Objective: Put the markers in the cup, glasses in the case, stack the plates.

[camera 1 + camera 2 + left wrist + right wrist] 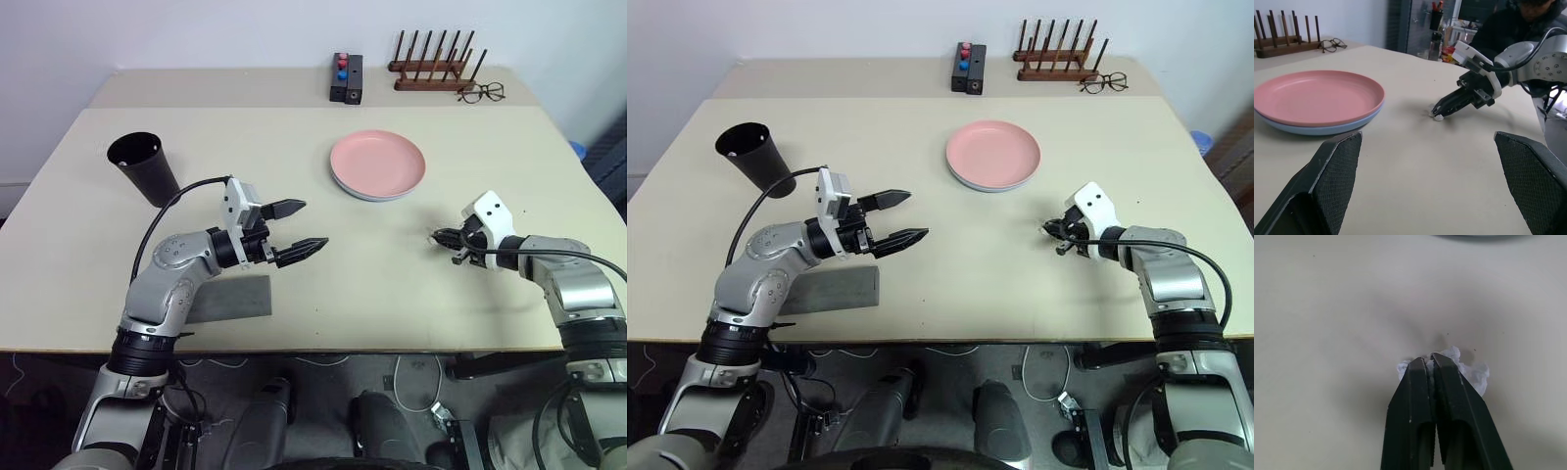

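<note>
Jaws of right gripper (1431, 363) pressing together on small crumpled white wad (1471, 372) lying on surface (411, 284), right of stacked plates (378, 164). Wad looking light, soft, easily crushed; any pinch across middle likely holding. Right arm reaching forward-left, tips angled down. Left gripper (297, 229) jaws spreading wide, hovering level above surface near grey case (235, 297). Black cup (143, 167) standing far left.

The 2 plates (378, 166) lie stacked mid-table, cup (143, 166) far left, case (231, 298) at the near edge.
</note>
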`<state>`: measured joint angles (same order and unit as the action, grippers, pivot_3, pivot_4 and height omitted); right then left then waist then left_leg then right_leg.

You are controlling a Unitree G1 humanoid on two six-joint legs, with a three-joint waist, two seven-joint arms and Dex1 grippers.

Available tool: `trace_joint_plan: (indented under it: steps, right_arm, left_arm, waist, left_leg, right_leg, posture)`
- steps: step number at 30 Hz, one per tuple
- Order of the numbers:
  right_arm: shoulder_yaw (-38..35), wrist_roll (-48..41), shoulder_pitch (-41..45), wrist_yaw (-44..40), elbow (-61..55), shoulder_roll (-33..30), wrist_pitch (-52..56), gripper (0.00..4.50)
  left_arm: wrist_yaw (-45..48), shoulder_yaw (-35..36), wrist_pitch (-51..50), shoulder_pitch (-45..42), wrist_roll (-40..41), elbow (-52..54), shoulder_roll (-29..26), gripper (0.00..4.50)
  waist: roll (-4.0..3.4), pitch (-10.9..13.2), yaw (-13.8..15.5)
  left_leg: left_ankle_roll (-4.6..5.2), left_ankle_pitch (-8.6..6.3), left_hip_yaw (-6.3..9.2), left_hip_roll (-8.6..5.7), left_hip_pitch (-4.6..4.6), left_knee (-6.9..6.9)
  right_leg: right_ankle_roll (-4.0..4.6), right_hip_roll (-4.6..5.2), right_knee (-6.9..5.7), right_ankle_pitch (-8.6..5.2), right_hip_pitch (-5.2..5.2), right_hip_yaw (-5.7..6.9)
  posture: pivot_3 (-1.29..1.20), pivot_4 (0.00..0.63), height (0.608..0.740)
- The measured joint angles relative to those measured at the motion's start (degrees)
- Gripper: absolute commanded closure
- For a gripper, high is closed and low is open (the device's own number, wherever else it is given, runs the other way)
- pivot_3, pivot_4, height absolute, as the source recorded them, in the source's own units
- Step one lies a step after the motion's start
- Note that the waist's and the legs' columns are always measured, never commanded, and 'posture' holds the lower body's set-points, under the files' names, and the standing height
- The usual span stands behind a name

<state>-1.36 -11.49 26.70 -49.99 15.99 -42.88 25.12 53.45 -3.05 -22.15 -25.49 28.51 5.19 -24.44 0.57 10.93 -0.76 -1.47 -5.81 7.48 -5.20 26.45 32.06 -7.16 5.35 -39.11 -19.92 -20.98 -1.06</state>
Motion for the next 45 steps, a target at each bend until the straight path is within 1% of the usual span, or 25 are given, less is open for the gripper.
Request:
trace_joint_plan:
  steps: [3, 7, 9, 12, 14, 18, 21, 25, 28, 30, 31, 33, 36, 40, 42, 43, 45]
  right_arm:
    - [-2.16, -2.92, 3.27, 0.47, -2.01, 1.05, 2.88, 4.43]
    - [-4.01, -4.6, 12.52, 3.21, -3.71, 3.21, 3.74, 4.43]
    - [-3.99, -4.37, 16.83, 5.36, -2.22, 6.42, 2.22, 4.43]
    - [-1.55, -1.39, 22.19, 8.89, 5.17, 12.51, -2.23, 4.43]
    - [1.07, 1.33, 24.24, 10.7, 10.81, 15.73, -6.33, 4.43]
    - [1.91, 3.09, 26.53, 13.22, 21.06, 19.74, -12.73, 4.43]
    - [1.45, 3.04, 27.65, 13.05, 25.81, 21.28, -14.87, 3.65]
    - [1.43, 3.08, 27.77, 11.7, 29.22, 21.74, -16.85, 1.75]
    - [1.39, 3.58, 27.77, 11.66, 29.57, 21.21, -18.35, 0.13]
    - [0.92, 3.33, 27.7, 10.44, 29.31, 20.21, -18.89, 0.06]
    - [0.11, 2.2, 26.89, 8.98, 27.56, 19.4, -18.66, 0.06]
    - [-2.96, -2.24, 22.68, 4.98, 20.14, 17.39, -16.51, 0.06]
    - [-7.46, -8.81, 15.38, 0.99, 9.82, 13.54, -10.68, 0.06]
    - [-11.63, -17.07, 4.36, -4.84, -5.47, 6.07, -1.33, 0.06]
    - [-13.33, -21.76, -2.44, -8.39, -15.43, 1.32, 3.53, 0.06]
    - [-13.79, -23.91, -6.35, -10.62, -20.38, -1.9, 6.02, 0.06]
    - [-16.06, -26.0, -12.39, -13.46, -25.81, -5.48, 8.33, 0.06]
  left_arm:
    - [-0.25, 0.04, 0.12, -0.02, -0.06, -0.13, 0.07, 0.0]
    - [-0.66, 0.03, 0.34, -0.26, -0.35, -0.64, 0.65, 0.0]
    - [-1.14, 0.11, 0.46, -0.67, -0.39, -1.26, 1.29, 0.0]
    - [-2.1, 0.28, 1.7, -1.88, -1.67, -2.94, 1.78, 0.0]
    - [-2.9, 0.25, 2.81, -2.3, -3.05, -3.33, 1.9, 0.0]
    - [-5.13, 0.41, 4.89, -2.27, -5.45, -4.12, 1.93, 0.0]
    - [-7.42, 0.6, 6.4, -2.26, -6.95, -4.31, 1.95, 0.0]
    - [-9.1, 1.39, 6.91, -1.5, -7.98, -4.3, 1.9, 0.0]
    - [-9.46, 1.68, 6.9, -0.56, -8.02, -4.3, 1.87, 0.0]
    - [-9.63, 1.72, 6.91, -0.53, -8.03, -4.29, 1.88, 0.0]
    - [-9.63, 1.7, 6.92, -0.53, -8.02, -4.23, 1.92, 0.0]
    - [-9.23, 1.91, 6.78, -0.39, -7.66, -4.03, 1.86, 0.0]
    - [-8.03, 2.36, 6.36, 0.33, -6.26, -3.32, 1.73, 0.0]
    - [-4.01, 2.81, 6.28, 3.05, -3.68, -1.62, 0.16, 0.0]
    - [-1.65, 2.91, 5.68, 3.61, -1.61, -1.0, -0.48, 0.0]
    - [0.1, 3.56, 5.05, 4.13, 0.0, -0.5, -1.56, 0.0]
    - [3.29, 5.95, 3.74, 4.66, 3.06, -0.66, -4.13, 0.0]
  waist:
    - [-0.04, 0.02, -0.28]
    - [-0.03, 0.02, -0.27]
    - [-0.01, 0.01, -0.22]
    - [0.0, 0.01, -0.26]
    - [0.0, 0.01, -0.15]
    - [-0.01, 0.02, -0.04]
    - [-0.01, 0.02, -0.27]
    - [-0.02, 0.02, -0.42]
    - [-0.03, 0.03, -0.41]
    - [-0.03, 0.03, -0.28]
    - [-0.03, 0.03, -0.14]
    - [-0.02, 0.03, 0.16]
    - [-0.03, 0.03, 0.01]
    - [-0.06, 0.01, -0.37]
    - [-0.08, 0.01, -0.28]
    - [-0.08, 0.01, -0.19]
    - [-0.07, 0.01, -0.29]
  left_leg:
    - [0.0, 0.0, -0.02, 0.02, 0.01, -0.02]
    - [-0.01, 0.0, 0.0, 0.04, 0.0, -0.04]
    - [-0.01, 0.0, 0.0, 0.02, 0.0, -0.03]
    - [-0.03, 0.02, 0.01, 0.01, -0.01, -0.02]
    - [-0.03, 0.02, 0.02, 0.01, 0.0, -0.03]
    - [-0.08, 0.06, 0.04, -0.02, 0.02, -0.06]
    - [-0.07, 0.05, 0.04, 0.01, 0.0, -0.06]
    - [-0.07, 0.05, 0.04, 0.01, -0.01, -0.07]
    - [-0.08, 0.05, 0.04, 0.02, 0.0, -0.07]
    - [-0.08, 0.05, 0.04, 0.01, 0.0, -0.06]
    - [-0.08, 0.05, 0.05, 0.01, 0.01, -0.06]
    - [-0.07, 0.04, 0.1, 0.0, 0.02, -0.07]
    - [-0.06, 0.04, 0.1, 0.0, 0.02, -0.05]
    - [-0.05, 0.03, 0.04, 0.06, 0.0, -0.08]
    - [-0.04, 0.02, 0.04, 0.08, 0.03, -0.1]
    - [-0.02, 0.0, 0.04, 0.08, 0.04, -0.09]
    - [-0.02, -0.02, 0.0, 0.09, 0.03, -0.08]
  right_leg:
    - [0.0, 0.0, -0.01, 0.0, -0.05, -0.05]
    - [0.0, -0.02, -0.01, 0.0, -0.05, -0.03]
    - [0.0, -0.02, -0.01, 0.0, -0.04, -0.02]
    - [0.0, -0.13, -0.02, 0.01, -0.02, -0.02]
    - [-0.01, -0.15, -0.02, 0.01, -0.03, -0.02]
    - [-0.02, -0.18, -0.04, 0.02, -0.05, -0.02]
    - [-0.02, -0.22, -0.1, 0.02, -0.06, -0.03]
    - [-0.02, -0.24, -0.14, 0.02, -0.09, -0.06]
    - [-0.02, -0.24, -0.16, 0.02, -0.12, -0.08]
    - [-0.02, -0.24, -0.17, 0.02, -0.11, -0.08]
    - [-0.02, -0.24, -0.16, 0.02, -0.11, -0.08]
    - [-0.02, -0.23, -0.12, 0.02, -0.08, -0.05]
    - [-0.02, -0.21, -0.13, 0.02, -0.07, -0.06]
    - [0.01, -0.19, -0.14, 0.0, -0.11, -0.11]
    - [0.04, -0.1, -0.13, -0.01, -0.14, -0.11]
    - [0.05, -0.08, -0.11, -0.02, -0.14, -0.09]
    - [0.19, -0.04, -0.06, -0.1, -0.12, -0.09]
  posture:
    - [0.0, 0.15, 0.74]
    - [0.0, 0.15, 0.74]
    - [0.0, 0.15, 0.74]
    - [0.0, 0.15, 0.74]
    - [0.0, 0.15, 0.74]
    - [0.0, 0.15, 0.74]
    - [0.0, 0.15, 0.74]
    - [0.0, 0.15, 0.74]
    - [0.0, 0.15, 0.74]
    - [0.0, 0.15, 0.74]
    - [0.0, 0.15, 0.74]
    - [0.0, 0.15, 0.74]
    - [0.0, 0.15, 0.74]
    - [0.0, 0.15, 0.74]
    - [0.0, 0.15, 0.74]
    - [0.0, 0.15, 0.74]
    - [0.0, 0.15, 0.74]
